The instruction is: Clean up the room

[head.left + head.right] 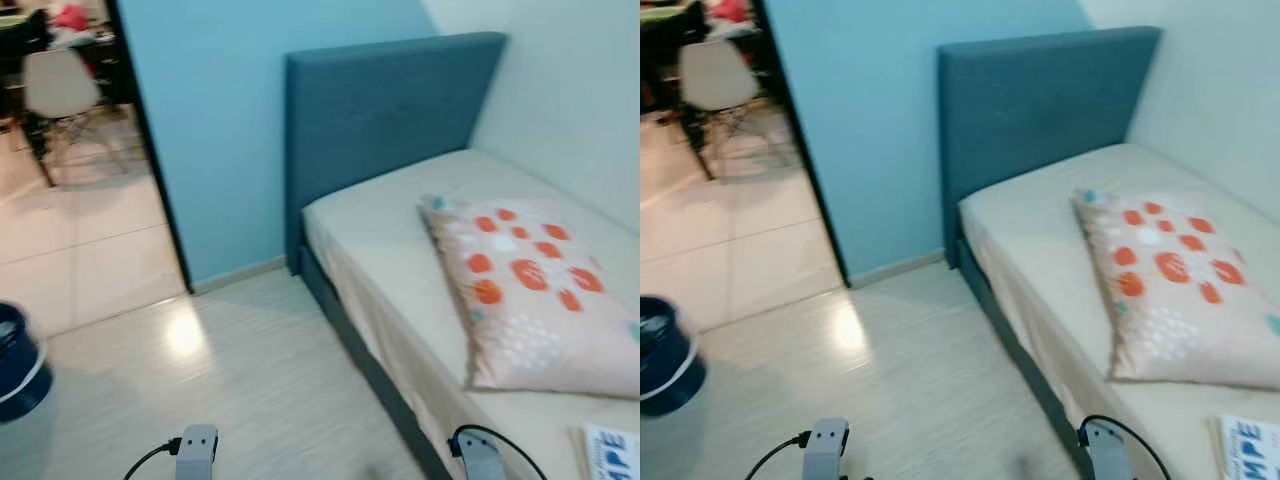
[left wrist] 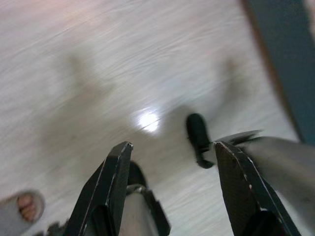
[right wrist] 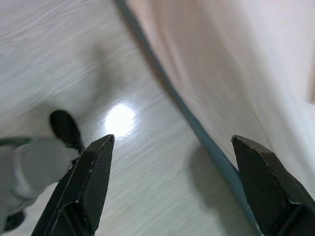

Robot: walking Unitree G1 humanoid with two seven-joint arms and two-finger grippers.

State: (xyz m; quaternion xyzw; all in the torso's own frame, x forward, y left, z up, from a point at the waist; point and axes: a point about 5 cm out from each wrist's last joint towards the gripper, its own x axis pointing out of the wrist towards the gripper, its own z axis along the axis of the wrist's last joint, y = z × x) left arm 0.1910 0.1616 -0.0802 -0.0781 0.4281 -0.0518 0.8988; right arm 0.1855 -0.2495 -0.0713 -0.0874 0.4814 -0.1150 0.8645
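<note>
Both pincers hang low over the pale floor [image 1: 260,370] beside the bed [image 1: 400,250], and both are spread apart with nothing between them. The left gripper [image 2: 172,162] points down at the floor — a person's toes in a grey slipper [image 2: 22,209] peek in next to one finger, and the robot's dark foot [image 2: 198,137] stands on the floor beyond the fingertips. The right gripper [image 3: 172,162] hangs closer to the bed, with the cream sheet [image 3: 231,64] draping down the bed's side past one finger.

On the bed lies a pillow [image 1: 530,290] with orange dots, a bit away from the blue headboard [image 1: 380,110]. A white book with blue letters [image 1: 612,452] sits on the bed too, past the pillow, on the side away from the headboard. A dark blue bin [image 1: 18,360] stands on the floor, well apart from the bed. Further from the bed, past the blue wall [image 1: 220,120], an open doorway shows a white chair [image 1: 62,90] on tiles.
</note>
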